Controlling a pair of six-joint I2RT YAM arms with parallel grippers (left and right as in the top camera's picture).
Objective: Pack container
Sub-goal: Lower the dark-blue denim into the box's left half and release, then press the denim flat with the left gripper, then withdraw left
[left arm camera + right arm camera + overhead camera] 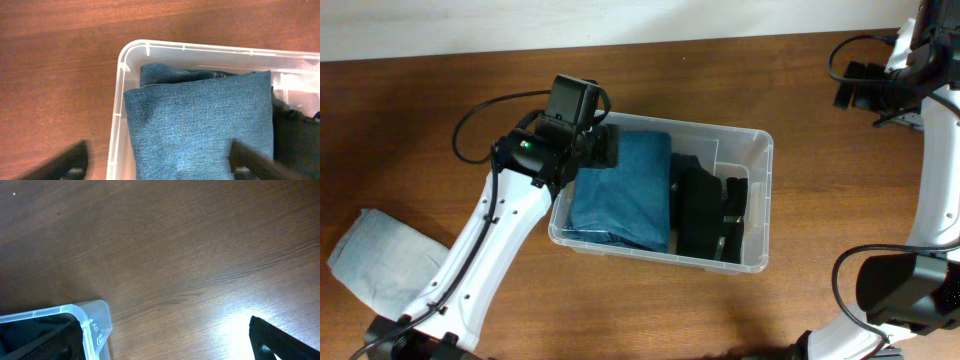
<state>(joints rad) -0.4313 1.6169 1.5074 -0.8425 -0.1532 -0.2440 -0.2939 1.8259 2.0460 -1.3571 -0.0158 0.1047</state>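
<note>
The left pincer [159, 150] is seen spread wide in the left wrist view. One finger [70, 160] is placed over the table [55, 75] outside the container [120, 100], and the other finger is placed over the folded denim [200, 125] inside it. From overhead, this pincer [604, 146] is found at the bin's 10 o'clock corner, above the rim. Whether the rim or the cloth is touched cannot be told.

The denim [620, 190] is laid flat in the 9 o'clock half of the container [765, 200]. Dark folded items [705, 215] are packed just beside it in the 3 o'clock half, touching it along one edge. The clear bin itself is set near the middle of the table [720, 70], its long side slightly turned.

The right pincer [165, 325] is also seen spread, held over bare wood. A corner of the bin [97, 315] is caught at 7 o'clock in that wrist view. From overhead, the right arm [880, 85] is located at 2 o'clock from the bin, well apart from it.

A pale folded cloth [380, 260] is lain at 8 o'clock from the bin, near the table's edge and partly covered by the left arm.
</note>
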